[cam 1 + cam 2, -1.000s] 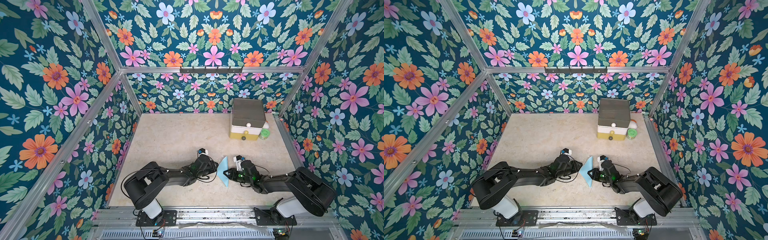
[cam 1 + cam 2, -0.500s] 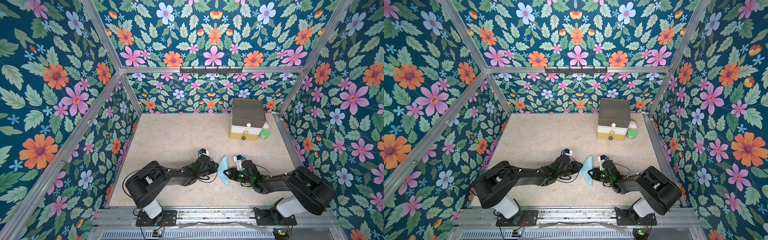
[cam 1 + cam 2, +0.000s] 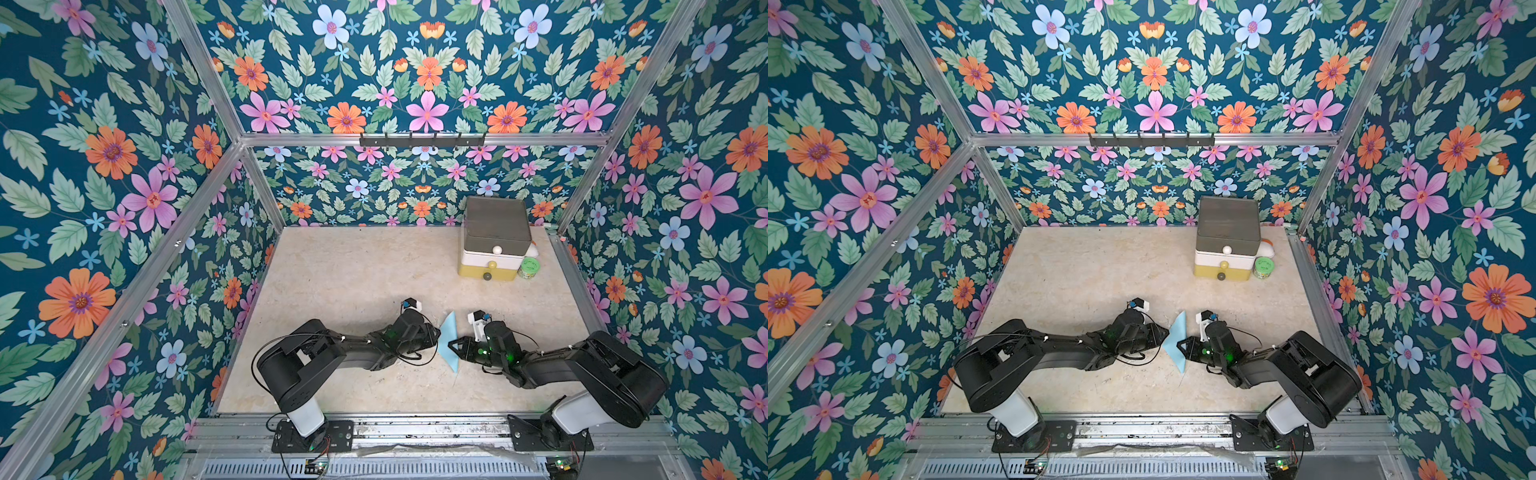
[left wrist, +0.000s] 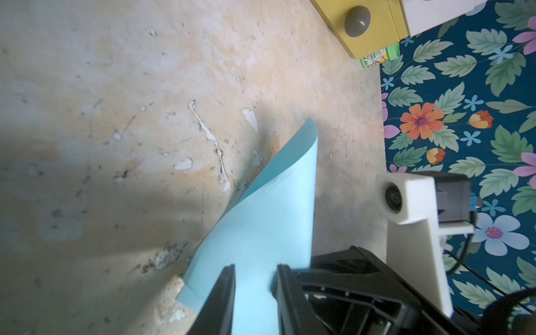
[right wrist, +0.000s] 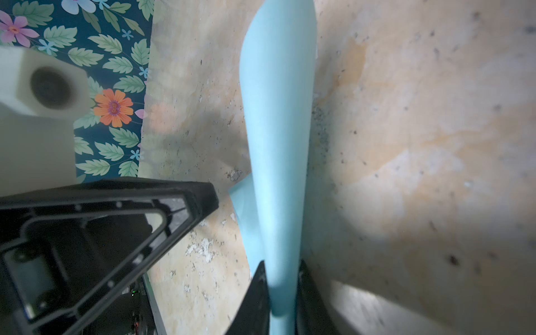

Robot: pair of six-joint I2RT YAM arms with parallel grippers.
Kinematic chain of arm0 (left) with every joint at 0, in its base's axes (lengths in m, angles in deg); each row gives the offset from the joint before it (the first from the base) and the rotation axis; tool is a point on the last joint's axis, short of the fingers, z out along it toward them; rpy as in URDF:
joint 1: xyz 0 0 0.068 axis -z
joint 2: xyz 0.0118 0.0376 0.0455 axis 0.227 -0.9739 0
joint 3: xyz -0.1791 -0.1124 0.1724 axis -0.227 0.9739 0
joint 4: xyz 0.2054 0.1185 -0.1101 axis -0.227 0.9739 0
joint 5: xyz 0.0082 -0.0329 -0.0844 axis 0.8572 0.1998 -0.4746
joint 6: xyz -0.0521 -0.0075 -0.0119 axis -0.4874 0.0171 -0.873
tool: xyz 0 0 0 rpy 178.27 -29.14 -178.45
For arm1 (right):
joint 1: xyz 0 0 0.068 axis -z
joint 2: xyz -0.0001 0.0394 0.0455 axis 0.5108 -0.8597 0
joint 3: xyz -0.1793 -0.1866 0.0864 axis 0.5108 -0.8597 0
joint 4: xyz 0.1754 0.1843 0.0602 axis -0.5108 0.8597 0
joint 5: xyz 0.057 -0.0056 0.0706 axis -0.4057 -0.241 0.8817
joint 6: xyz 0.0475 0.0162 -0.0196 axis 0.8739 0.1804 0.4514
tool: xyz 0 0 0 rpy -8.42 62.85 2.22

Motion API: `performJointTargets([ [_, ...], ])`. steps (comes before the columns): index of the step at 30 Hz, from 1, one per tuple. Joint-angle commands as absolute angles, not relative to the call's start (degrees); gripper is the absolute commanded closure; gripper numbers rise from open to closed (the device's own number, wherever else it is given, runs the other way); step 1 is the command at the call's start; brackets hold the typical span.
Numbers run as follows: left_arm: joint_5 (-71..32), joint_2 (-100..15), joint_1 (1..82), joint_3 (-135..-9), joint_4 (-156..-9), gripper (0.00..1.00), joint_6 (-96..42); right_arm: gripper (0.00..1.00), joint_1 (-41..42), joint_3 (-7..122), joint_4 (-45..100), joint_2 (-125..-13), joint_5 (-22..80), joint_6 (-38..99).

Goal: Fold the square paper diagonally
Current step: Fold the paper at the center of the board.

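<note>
Beige table (image 3: 353, 270), floral walls. Right gripper (image 5: 280, 271) pinches the rolled bend of the paper (image 3: 449, 341). Left gripper (image 4: 255, 271) sits narrow, the sheet across its gap, grip unclear. Paper stands arched between both arms. Bent over but apparently uncreased: flattening is left.

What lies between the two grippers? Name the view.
Only the square paper, bent upward, between left gripper and right gripper; both top views show it.

Both top views look steeply down from high above the near edge toward the far wall (image 3: 415, 187), sharing the whole table (image 3: 353, 266). Each wrist view looks from very close, low over the table, at the same blue paper (image 4: 269, 220).
</note>
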State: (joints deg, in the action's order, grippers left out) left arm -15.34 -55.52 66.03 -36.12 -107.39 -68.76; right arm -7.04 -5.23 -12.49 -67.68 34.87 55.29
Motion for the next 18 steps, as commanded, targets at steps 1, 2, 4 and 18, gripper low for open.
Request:
performJointTargets([
  [1,-15.5,-56.2,66.0,-36.9,-107.9,0.69,-68.4,0.79,-7.1,-5.3,-3.0,-68.5,32.5,53.9],
  [2,-15.4,-56.6,66.0,-37.0,-107.8,0.69,-68.6,0.79,-7.1,-5.2,-3.2,-68.7,32.5,53.9],
  [4,-16.0,-57.9,66.0,-37.3,-107.9,0.7,-68.8,0.79,-7.0,-5.3,-3.3,-68.6,32.5,53.9],
  [18,-14.8,-59.9,66.0,-35.1,-108.2,0.73,-68.8,0.64,-7.1,-5.3,-1.3,-67.0,30.8,54.2],
])
